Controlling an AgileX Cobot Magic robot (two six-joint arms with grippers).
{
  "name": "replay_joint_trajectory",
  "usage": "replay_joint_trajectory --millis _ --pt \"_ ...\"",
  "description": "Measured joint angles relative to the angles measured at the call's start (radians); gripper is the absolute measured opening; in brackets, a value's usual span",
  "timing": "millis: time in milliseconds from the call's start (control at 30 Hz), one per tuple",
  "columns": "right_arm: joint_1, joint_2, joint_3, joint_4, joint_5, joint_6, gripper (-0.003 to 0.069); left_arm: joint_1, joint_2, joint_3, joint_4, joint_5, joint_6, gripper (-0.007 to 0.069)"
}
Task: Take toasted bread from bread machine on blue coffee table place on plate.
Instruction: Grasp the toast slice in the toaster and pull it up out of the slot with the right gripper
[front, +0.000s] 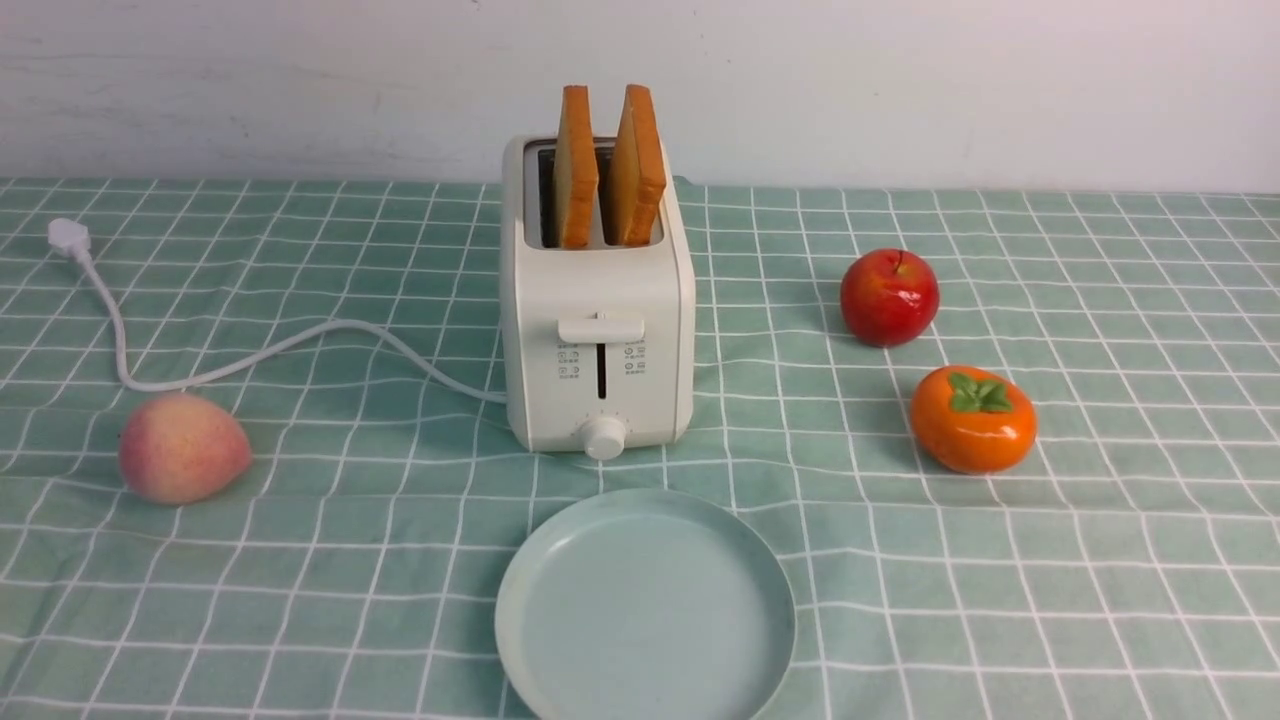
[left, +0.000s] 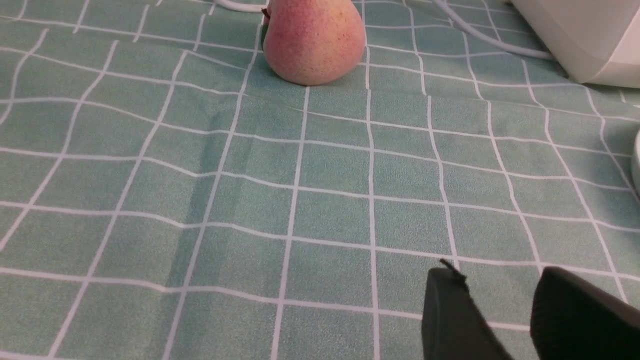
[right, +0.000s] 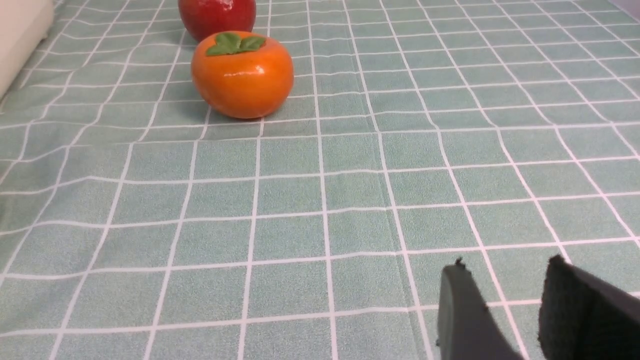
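We see the plate (front: 645, 610) nearest us on the tabletop (front: 1100, 560), round and pale blue-green, its whole face showing. Just beyond its far rim, not touching it, stands the bread machine (front: 540, 340), cream-white, with lever and knob facing us and the lever at the top of its slot. Each of its two slots holds one piece of the toasted bread, the left slice (front: 575, 170) and the right slice (front: 637, 170); both stand on edge, close together but apart, rising well above the top.

Neither arm shows in the front view. In the left wrist view the left hand (left: 495, 280) has its dark fingers (left: 450, 315) parted, with cloth showing between them, and it holds nothing. In the right wrist view the right hand (right: 505, 270) is the same, its fingers (right: 462, 315) spread with an empty gap, gripping nothing.

The tabletop wears a pale teal cloth with a white grid, lightly creased. On our left lies a peach (front: 182, 447), well apart from the bread machine; a white cord (front: 300, 345) runs from the machine's left side past the peach to a plug (front: 68, 238) lying loose farther back. On our right sits an orange persimmon (front: 972, 418) with a green leaf cap; a red apple (front: 889, 297) sits just behind it, nearer the bread machine. A plain white wall (front: 900, 90) closes the far edge.
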Motion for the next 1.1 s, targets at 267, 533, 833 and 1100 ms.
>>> replay_joint_trajectory --millis 267,533,833,1100 --pt "0.000 0.000 0.000 -0.042 0.007 0.000 0.0239 0.000 0.000 0.000 0.000 0.000 0.000 0.0238" --pt "0.000 0.000 0.005 -0.214 -0.018 0.000 0.0239 0.000 0.000 0.000 0.000 0.000 0.000 0.0238" --pt "0.000 0.000 0.007 -0.473 -0.594 0.000 0.0239 0.000 0.000 0.000 0.000 0.000 0.000 0.0238" --pt "0.000 0.000 0.007 -0.576 -1.043 0.155 0.0240 0.000 0.000 0.000 0.000 0.000 0.000 0.0238"
